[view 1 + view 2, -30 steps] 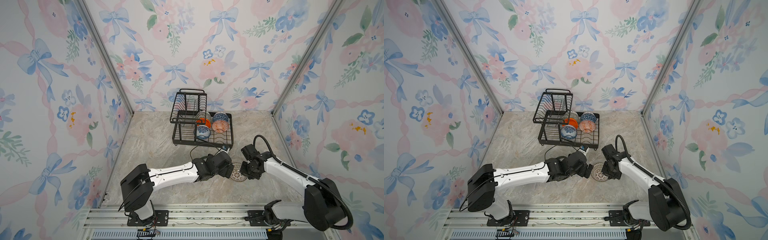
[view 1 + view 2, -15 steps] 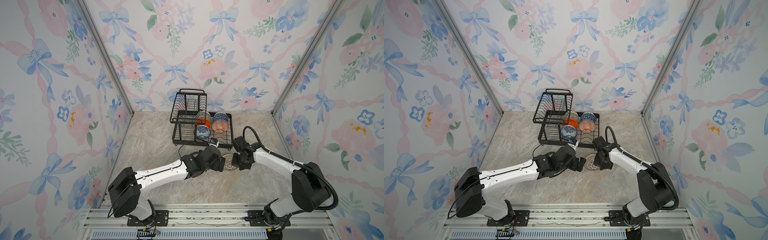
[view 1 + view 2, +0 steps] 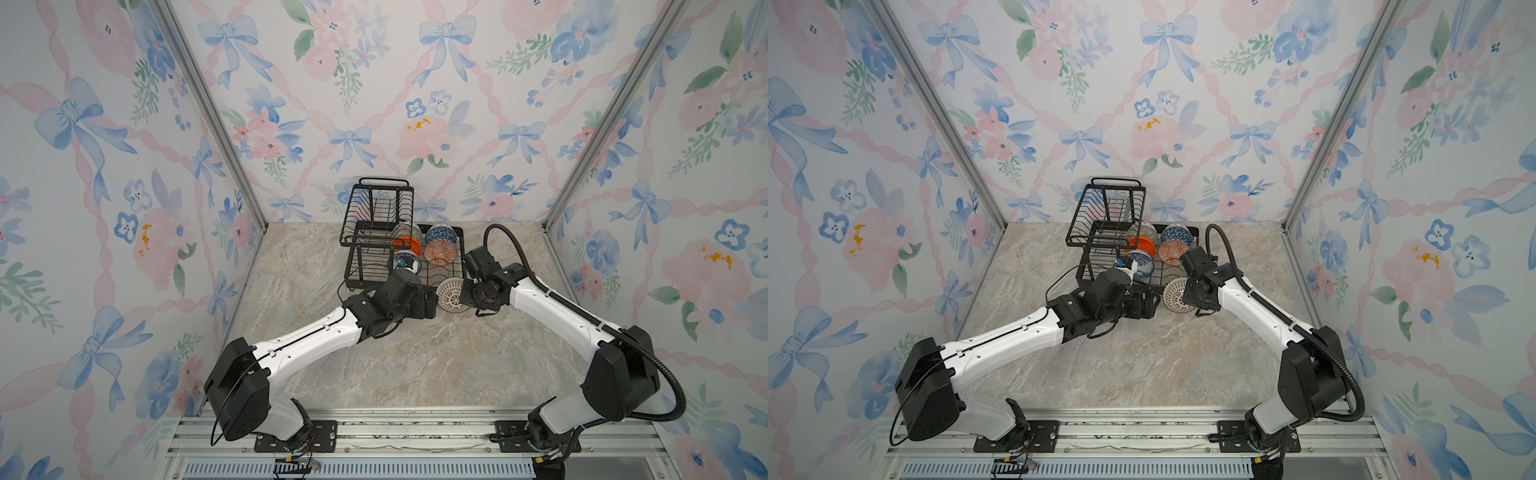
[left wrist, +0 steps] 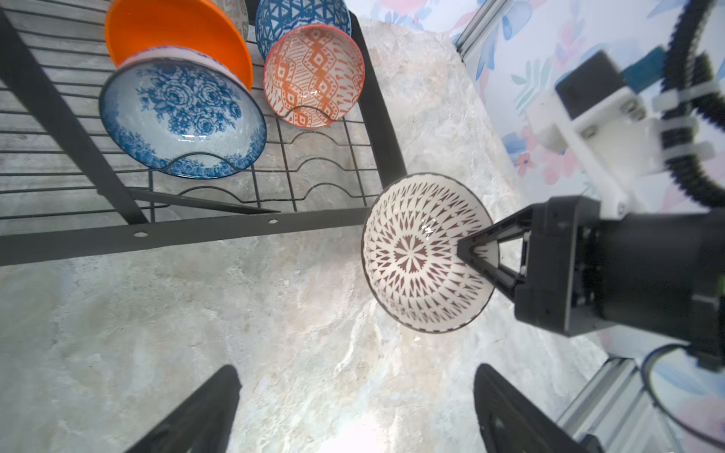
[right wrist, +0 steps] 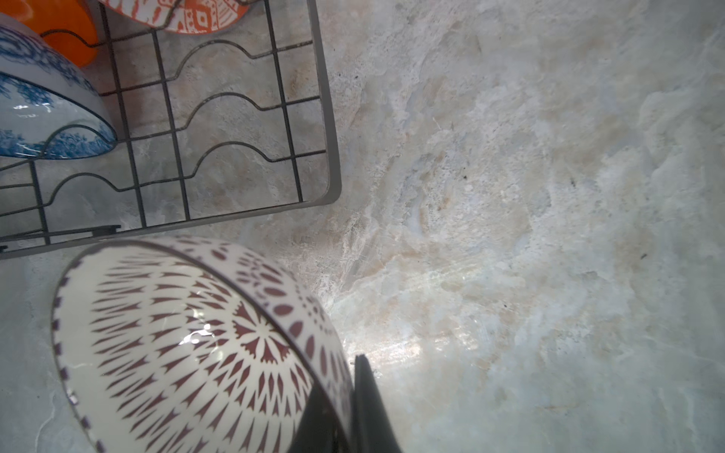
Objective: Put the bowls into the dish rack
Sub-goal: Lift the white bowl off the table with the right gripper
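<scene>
The right gripper [image 4: 467, 251] is pinching the rim of the white lattice bowl [image 4: 412, 255]. It is holding the bowl tipped up just beside the dish rack [image 4: 196, 231], at 5 o'clock from it in both top views. The left gripper [image 4: 355, 376] is hovering near with its fingers wide apart, holding nothing. Other bowls [image 4: 180, 117] are sitting in the rack.

Staged robot test cell dressed as a kitchen, not a real home. Behind and on both sides of the dish rack [image 3: 376, 212]: flat wallpaper panels [image 3: 374, 104] with bows and flowers, joined by bare aluminium corner posts [image 3: 218, 120]. The rack sits on a marble-look tabletop [image 3: 415, 365]. In front of the rack, two arm bases [image 3: 295, 434] are bolted to an aluminium rail [image 3: 415, 432].
</scene>
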Tool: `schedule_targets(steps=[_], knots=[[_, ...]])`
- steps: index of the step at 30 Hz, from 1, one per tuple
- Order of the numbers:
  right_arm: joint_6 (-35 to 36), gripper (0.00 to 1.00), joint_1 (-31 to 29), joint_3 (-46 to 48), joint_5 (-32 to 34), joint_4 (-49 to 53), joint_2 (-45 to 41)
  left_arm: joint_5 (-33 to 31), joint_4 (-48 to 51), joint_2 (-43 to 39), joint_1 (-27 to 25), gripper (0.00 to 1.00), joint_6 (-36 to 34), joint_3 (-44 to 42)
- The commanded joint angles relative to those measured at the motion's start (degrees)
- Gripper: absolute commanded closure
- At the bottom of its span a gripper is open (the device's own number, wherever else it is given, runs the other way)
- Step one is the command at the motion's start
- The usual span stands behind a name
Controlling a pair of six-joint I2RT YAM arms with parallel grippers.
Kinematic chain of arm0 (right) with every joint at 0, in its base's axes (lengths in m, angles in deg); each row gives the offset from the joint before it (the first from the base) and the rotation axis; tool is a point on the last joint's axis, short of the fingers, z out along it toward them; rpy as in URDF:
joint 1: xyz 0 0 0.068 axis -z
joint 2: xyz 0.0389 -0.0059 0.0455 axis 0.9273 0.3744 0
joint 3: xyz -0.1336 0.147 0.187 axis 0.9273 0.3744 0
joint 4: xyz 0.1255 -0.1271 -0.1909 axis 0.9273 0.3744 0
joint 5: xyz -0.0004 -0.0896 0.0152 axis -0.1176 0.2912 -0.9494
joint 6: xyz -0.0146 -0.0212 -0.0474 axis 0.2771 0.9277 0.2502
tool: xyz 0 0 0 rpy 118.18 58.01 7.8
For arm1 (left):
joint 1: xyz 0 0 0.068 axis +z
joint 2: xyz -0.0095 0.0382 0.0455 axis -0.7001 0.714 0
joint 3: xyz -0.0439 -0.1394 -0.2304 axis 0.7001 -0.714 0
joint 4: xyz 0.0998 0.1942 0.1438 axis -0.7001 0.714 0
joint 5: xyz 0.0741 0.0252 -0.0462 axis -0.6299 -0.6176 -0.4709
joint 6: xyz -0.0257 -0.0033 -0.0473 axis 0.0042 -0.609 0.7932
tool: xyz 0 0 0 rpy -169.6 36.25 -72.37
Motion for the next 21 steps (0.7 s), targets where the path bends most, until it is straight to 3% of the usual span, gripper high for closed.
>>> schedule_targets(steps=[1, 13, 21], knots=[[1.2, 0.99, -0.7, -3.4, 2.7, 0.9, -3.0, 5.0, -0.6, 2.2, 1.3, 0.1, 4.0, 4.2], [2.6, 0.99, -2.3, -7.6, 6.3, -1.6, -7.6, 9.4, -0.6, 9.2, 3.1, 0.3, 9.3, 12.1], [3.5, 0.98, -3.1, -8.3, 6.4, -2.5, -9.3, 11.5, -0.6, 12.2, 3.0, 0.39, 11.0, 14.1]])
